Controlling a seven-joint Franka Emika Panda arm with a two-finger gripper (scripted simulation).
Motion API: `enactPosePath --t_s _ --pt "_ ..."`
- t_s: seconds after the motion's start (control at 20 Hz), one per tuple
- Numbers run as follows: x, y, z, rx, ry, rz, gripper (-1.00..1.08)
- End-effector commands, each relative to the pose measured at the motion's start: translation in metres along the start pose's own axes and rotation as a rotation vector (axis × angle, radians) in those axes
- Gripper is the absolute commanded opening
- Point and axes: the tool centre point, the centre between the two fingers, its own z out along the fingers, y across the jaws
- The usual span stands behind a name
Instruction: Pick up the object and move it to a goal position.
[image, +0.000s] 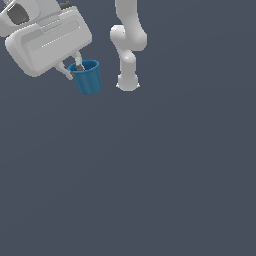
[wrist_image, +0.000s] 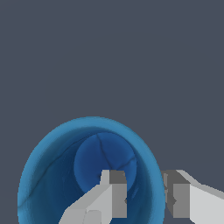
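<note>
The small blue cup (image: 88, 77) hangs at the upper left of the exterior view, held below my white gripper (image: 73, 68). It looks lifted off the grey floor and slightly tilted. In the wrist view I look down into the cup (wrist_image: 57, 166), seeing its darker-blue bottom. One finger (wrist_image: 111, 194) is inside the cup and the other finger (wrist_image: 179, 197) is outside, so the gripper (wrist_image: 145, 194) is shut on the cup's wall.
The arm's white base and lower links (image: 128, 47) stand at the upper middle of the exterior view, to the right of the cup. The plain grey floor (image: 150, 175) fills everything else.
</note>
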Motion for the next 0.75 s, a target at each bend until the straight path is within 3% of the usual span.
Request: enactPosePath --t_s 0.0,0.35,0.7 --pt "-0.006 -0.003 -0.021 0.000 0.000 -0.001 -1.00" --pt "-0.016 -0.006 -0.057 0.000 0.000 0.000 -1.00" --pt "-0.019 -0.006 -0.067 0.000 0.000 0.001 -1.00"
